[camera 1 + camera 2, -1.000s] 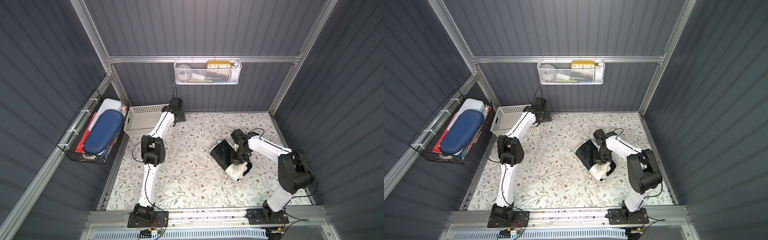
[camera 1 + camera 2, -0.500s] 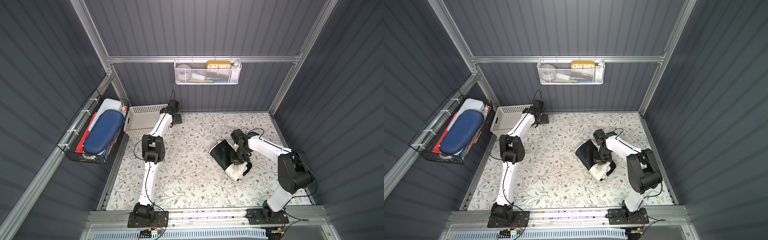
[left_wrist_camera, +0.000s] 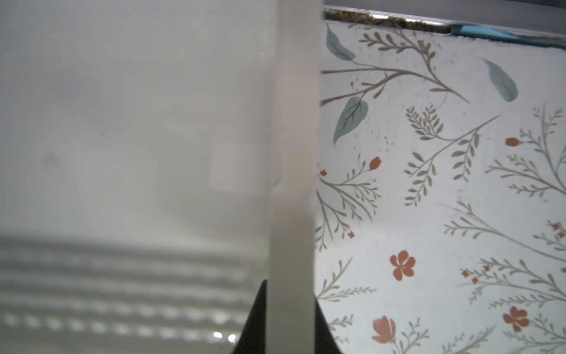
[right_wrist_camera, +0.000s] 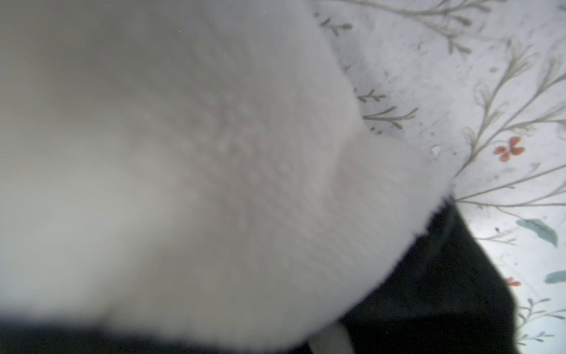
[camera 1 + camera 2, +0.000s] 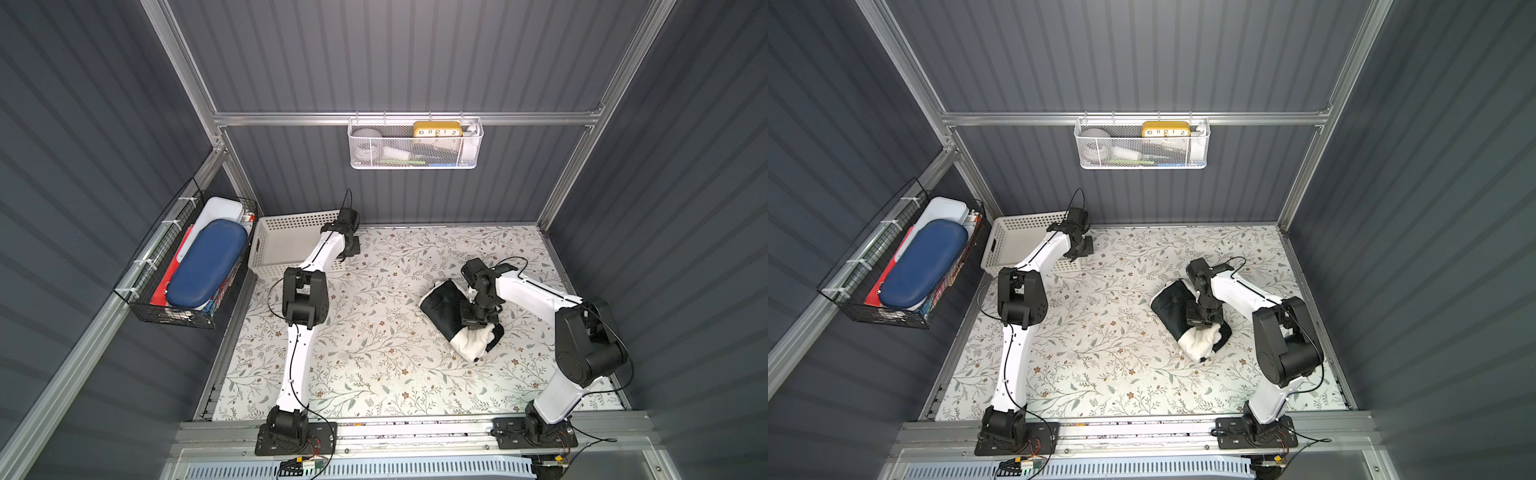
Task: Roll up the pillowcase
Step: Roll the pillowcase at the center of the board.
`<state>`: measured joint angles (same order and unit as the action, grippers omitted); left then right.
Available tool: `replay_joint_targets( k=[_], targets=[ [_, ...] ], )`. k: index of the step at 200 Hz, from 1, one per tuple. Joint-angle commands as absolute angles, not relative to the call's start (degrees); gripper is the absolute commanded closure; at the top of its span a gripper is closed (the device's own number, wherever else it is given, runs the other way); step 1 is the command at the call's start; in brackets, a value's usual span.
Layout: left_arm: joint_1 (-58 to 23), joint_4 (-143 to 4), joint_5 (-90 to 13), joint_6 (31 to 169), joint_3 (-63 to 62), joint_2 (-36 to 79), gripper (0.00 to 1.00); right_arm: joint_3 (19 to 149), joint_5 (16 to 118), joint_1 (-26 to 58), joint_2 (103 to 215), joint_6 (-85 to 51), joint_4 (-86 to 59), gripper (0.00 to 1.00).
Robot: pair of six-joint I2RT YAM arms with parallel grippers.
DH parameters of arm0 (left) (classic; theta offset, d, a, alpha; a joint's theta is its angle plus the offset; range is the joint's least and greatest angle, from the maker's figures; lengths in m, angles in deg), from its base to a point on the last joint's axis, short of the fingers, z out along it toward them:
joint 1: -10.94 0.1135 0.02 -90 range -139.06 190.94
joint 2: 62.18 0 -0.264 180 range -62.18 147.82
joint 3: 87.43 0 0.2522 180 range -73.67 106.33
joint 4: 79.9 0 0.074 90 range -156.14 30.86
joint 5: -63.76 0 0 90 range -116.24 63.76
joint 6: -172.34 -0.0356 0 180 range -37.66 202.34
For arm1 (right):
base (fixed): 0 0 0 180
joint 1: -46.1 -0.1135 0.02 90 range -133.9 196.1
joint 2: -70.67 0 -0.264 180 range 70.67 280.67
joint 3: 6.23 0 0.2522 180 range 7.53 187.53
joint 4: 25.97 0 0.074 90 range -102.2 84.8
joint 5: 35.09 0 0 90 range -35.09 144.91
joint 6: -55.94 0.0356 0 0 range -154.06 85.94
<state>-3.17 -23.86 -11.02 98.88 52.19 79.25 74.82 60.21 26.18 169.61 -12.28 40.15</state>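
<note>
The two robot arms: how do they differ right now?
The left gripper reaches to the far corner and appears to grip the wall of the white basket. The right gripper sits shut on top of the bundled pillowcase. The left arm is stretched out long, while the right arm is folded sharply at its elbow. Both are white with black joints.
</note>
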Motion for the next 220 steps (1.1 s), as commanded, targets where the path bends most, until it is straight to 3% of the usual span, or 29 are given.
replay_joint_targets(
  k=[1, 74, 106, 132, 150, 159, 174, 182, 193, 203, 220],
  targets=[
    [-4.7, -19.0, -15.8, 104.4, 46.9, 75.3, 0.92, 74.6, 58.6, 26.7, 172.6, -13.0, 39.3, 1.0],
    [-19.1, -15.1, -22.3, 114.3, 34.2, 65.6, 0.98, 74.8, 58.9, 27.2, 172.4, -13.2, 39.3, 1.0],
    [-25.8, -14.0, -24.8, 118.6, 27.8, 63.1, 0.97, 74.8, 58.8, 27.9, 172.0, -13.1, 39.6, 1.0],
    [-26.5, -16.8, -27.1, 120.5, 21.8, 60.8, 0.93, 74.8, 59.2, 28.1, 172.3, -13.2, 39.6, 1.0],
    [-26.5, -16.3, -26.1, 120.7, 22.6, 61.9, 0.74, 75.2, 59.7, 28.1, 172.6, -13.2, 39.7, 1.0],
    [-26.5, -15.5, -25.2, 121.3, 23.4, 62.3, 0.5, 75.6, 60.1, 28.1, 172.6, -13.5, 40.1, 1.0],
    [-26.5, -17.2, -26.1, 121.0, 24.0, 62.2, 0.32, 75.7, 60.1, 28.1, 172.1, -13.7, 40.2, 0.94],
    [-26.4, -17.5, -26.3, 120.4, 25.2, 62.5, 0.16, 75.9, 60.3, 28.1, 172.0, -14.0, 40.5, 0.88],
    [-26.5, -17.3, -26.0, 119.8, 27.6, 63.0, 0.13, 75.9, 60.0, 28.1, 171.8, -14.0, 40.7, 0.79],
    [-26.5, -16.6, -26.4, 119.3, 30.1, 62.8, 0.01, 75.9, 59.8, 28.1, 171.7, -14.0, 40.9, 0.77],
    [-26.5, -13.7, -25.3, 119.4, 35.3, 61.2, 0.01, 75.7, 58.9, 28.1, 171.3, -13.9, 41.0, 0.76]
  ],
)
